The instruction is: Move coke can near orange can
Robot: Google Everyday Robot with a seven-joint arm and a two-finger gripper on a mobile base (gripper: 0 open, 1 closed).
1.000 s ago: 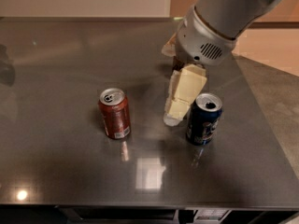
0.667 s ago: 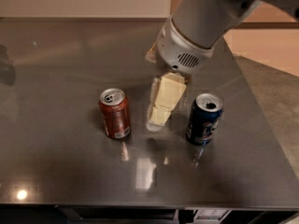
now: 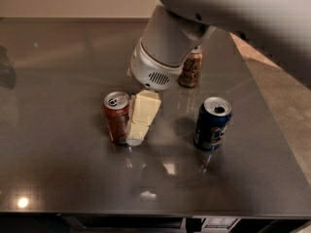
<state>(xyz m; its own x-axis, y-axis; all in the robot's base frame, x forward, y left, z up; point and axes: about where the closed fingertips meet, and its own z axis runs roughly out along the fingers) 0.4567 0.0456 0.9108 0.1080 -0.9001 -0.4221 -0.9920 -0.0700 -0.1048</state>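
The red coke can (image 3: 116, 119) stands upright on the dark table, left of the middle. My gripper (image 3: 137, 131) hangs from the big grey arm and is held above the tabletop right against the coke can's right side. The orange can (image 3: 191, 70), brownish with dark lettering, stands upright further back and to the right, with its upper left part hidden behind the arm's wrist. The coke can and the orange can are well apart.
A dark blue can (image 3: 212, 124) stands upright to the right of the gripper. The grey table (image 3: 58, 169) ends at a front edge near the bottom, and its right edge (image 3: 272, 115) runs diagonally along a brown floor.
The gripper has moved left, from beside the blue can to right next to the coke can. The orange can now shows behind the arm. The cans have not moved.
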